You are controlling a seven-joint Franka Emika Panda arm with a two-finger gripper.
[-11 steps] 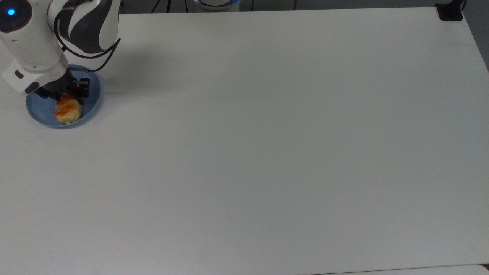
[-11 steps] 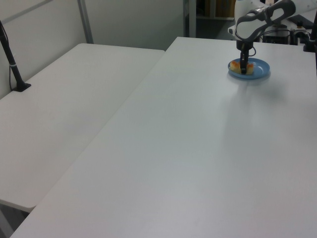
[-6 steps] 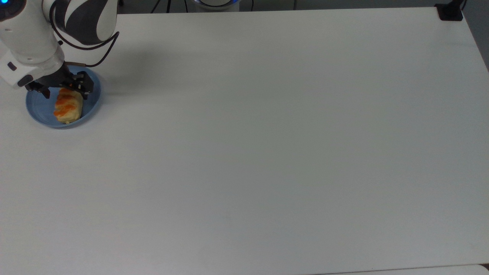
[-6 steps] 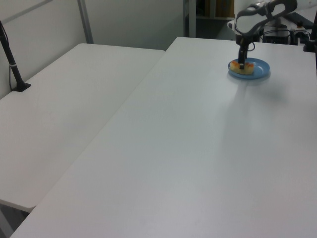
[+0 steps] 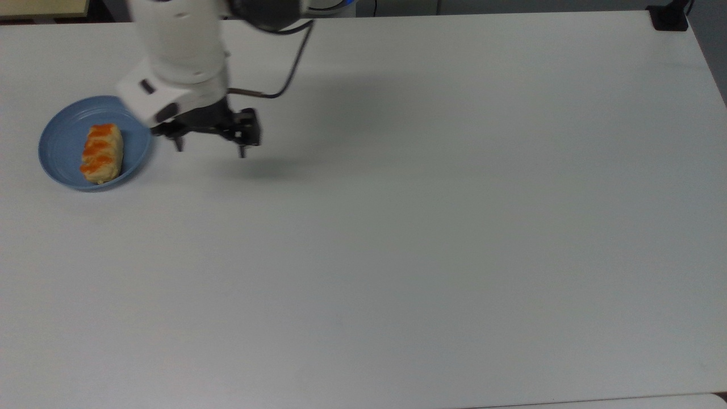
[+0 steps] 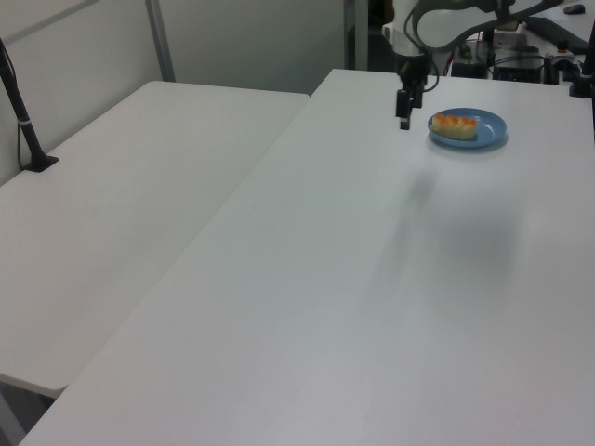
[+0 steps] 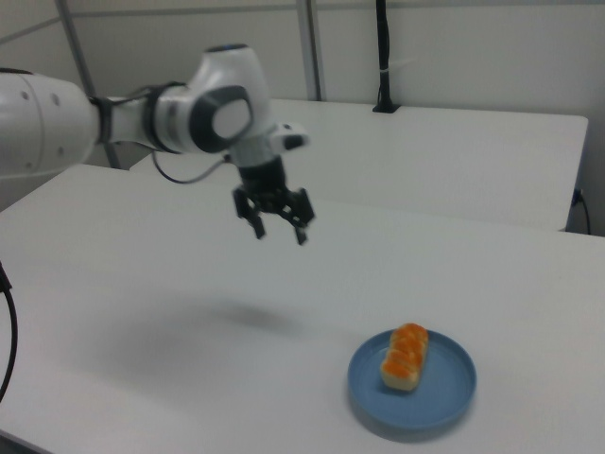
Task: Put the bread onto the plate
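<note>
The bread [image 5: 102, 153] is lying flat inside the plate [image 5: 59, 162], at the far left of the top view, a little above mid-height. Its long axis is running nearly up and down the frame, its orange-glazed bumps are facing up, and blue plate floor is showing all round it. In the right view the same pair is sitting at the lower right, the bread [image 7: 405, 357] resting left of the centre of the plate [image 7: 449, 388]. In the left view they are sitting at the upper right, on the white table [image 6: 372, 279].

The gripper [image 5: 210, 147] is hanging to the right of the plate in the top view, well apart from the bread and raised off the table, its shadow falling on the bare surface beneath. Its two fingers are spread wide and are holding nothing; the right view shows the gap plainly at the gripper [image 7: 276, 227].

Judging from this, the placing itself is looking done: the loaf is sitting on the plate and the grasp is released. What remains is likely only a retreat, which is calling for carrying the arm clear without brushing the plate rim.
</note>
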